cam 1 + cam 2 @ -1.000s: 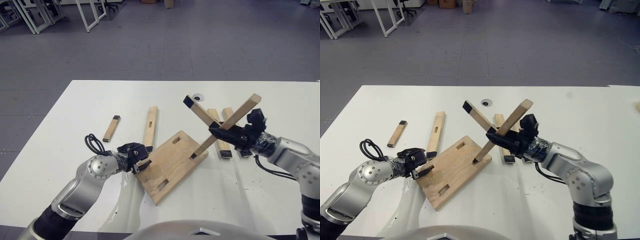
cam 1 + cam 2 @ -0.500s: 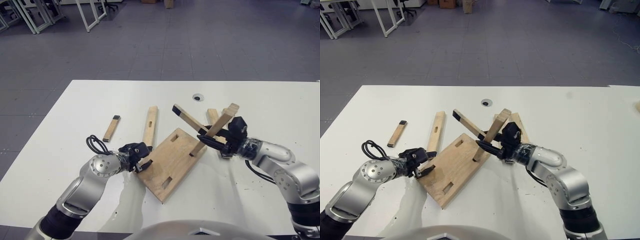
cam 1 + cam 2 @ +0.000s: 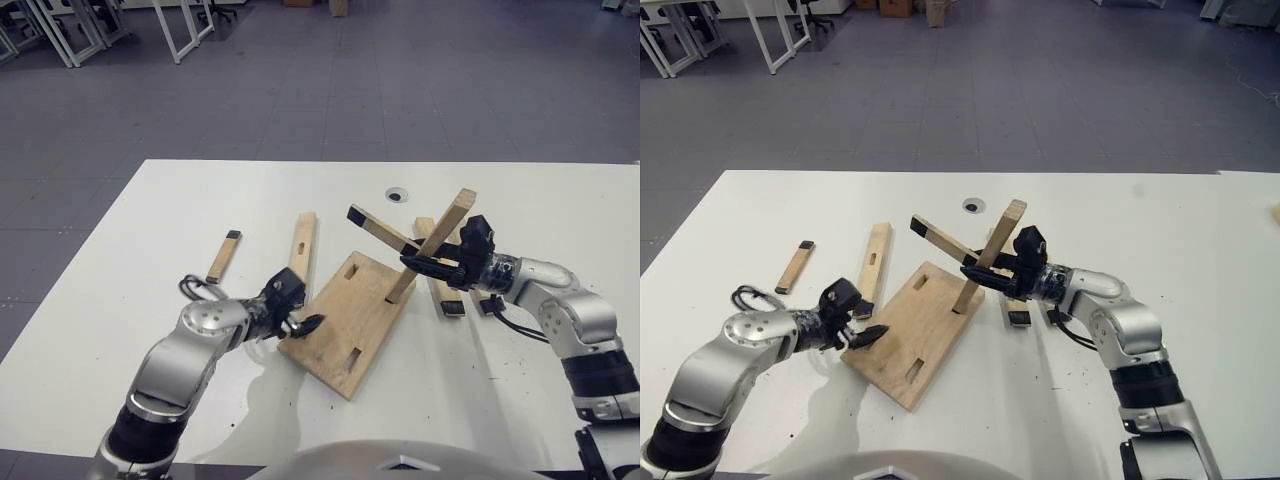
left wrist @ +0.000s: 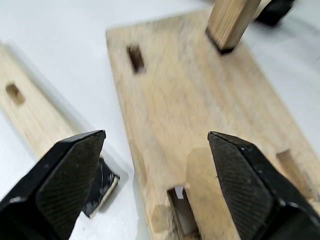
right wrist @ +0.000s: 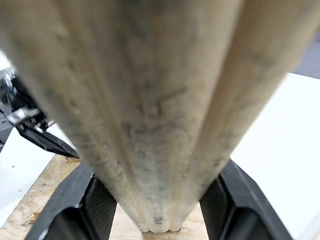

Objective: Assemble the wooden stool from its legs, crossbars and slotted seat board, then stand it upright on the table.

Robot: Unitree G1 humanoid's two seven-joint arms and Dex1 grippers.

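Seat board (image 3: 345,322) – one – lies flat on table (image 3: 150,230). Right gripper (image 3: 432,266) clamps one leg (image 3: 443,228), lower end on the board, one crossbar (image 3: 380,230) crossing it. Left gripper (image 3: 298,322) is released, fingers spread at the board edge. Loose: one slotted leg (image 3: 300,250), one short bar (image 3: 222,257) – two pieces (image 3: 440,290) near the right arm.

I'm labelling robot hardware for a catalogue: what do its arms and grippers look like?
The left arm and right arm have rounded silver shells. The left gripper and right gripper are black with two tapered fingers; the left's pads are cross-hatched. A black cable loops beside each wrist.
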